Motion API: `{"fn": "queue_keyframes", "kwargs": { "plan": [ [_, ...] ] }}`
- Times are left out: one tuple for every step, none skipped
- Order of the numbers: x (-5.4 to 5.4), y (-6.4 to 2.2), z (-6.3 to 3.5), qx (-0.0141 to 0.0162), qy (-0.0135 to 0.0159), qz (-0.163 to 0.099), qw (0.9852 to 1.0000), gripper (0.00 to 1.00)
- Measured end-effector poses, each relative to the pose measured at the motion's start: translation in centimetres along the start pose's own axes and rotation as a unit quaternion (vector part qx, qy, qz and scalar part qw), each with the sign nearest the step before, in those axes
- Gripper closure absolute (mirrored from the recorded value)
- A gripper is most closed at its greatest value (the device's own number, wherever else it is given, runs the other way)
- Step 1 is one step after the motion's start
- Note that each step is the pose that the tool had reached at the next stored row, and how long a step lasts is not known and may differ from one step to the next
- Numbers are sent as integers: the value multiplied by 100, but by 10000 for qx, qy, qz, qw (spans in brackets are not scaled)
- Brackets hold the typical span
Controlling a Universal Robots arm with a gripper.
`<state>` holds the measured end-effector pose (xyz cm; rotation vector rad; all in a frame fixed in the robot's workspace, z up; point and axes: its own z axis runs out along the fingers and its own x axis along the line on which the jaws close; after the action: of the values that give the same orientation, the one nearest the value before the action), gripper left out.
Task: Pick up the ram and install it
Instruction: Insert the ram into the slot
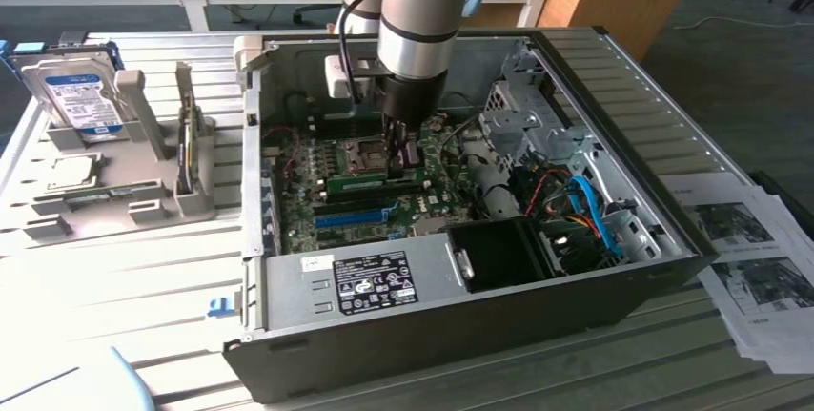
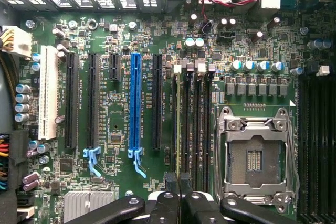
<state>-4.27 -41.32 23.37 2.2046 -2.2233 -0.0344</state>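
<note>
Seemingly at the seating step, the gripper (image 1: 410,159) hung just beside the socket (image 1: 366,153), its fingers (image 2: 173,184) pinched on the ram (image 1: 376,181), which stood on edge alongside that socket, apparently slotted in, so finishing called for a straight, even downward press.

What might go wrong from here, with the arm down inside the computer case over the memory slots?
1. The end effector is shut on one end of the ram. Force applied there might leave the stick tilted in its slot.
2. The empty processor socket lies right beside the memory slots. A sideways slip could damage its exposed contacts.
</note>
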Motion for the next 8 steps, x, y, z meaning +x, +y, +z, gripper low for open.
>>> {"fn": "queue_keyframes", "kwargs": {
  "plan": [
    [0,0,3,0,0,0,10000,89],
    [0,0,5,0,0,0,10000,89],
    [0,0,5,0,0,0,10000,89],
    [0,0,5,0,1,0,10000,89],
    [0,0,6,0,0,0,10000,89],
    [0,0,7,0,0,0,10000,89],
    [0,0,11,1,-2,0,10000,89],
    [0,0,12,0,0,0,10000,89]
  ]
}}
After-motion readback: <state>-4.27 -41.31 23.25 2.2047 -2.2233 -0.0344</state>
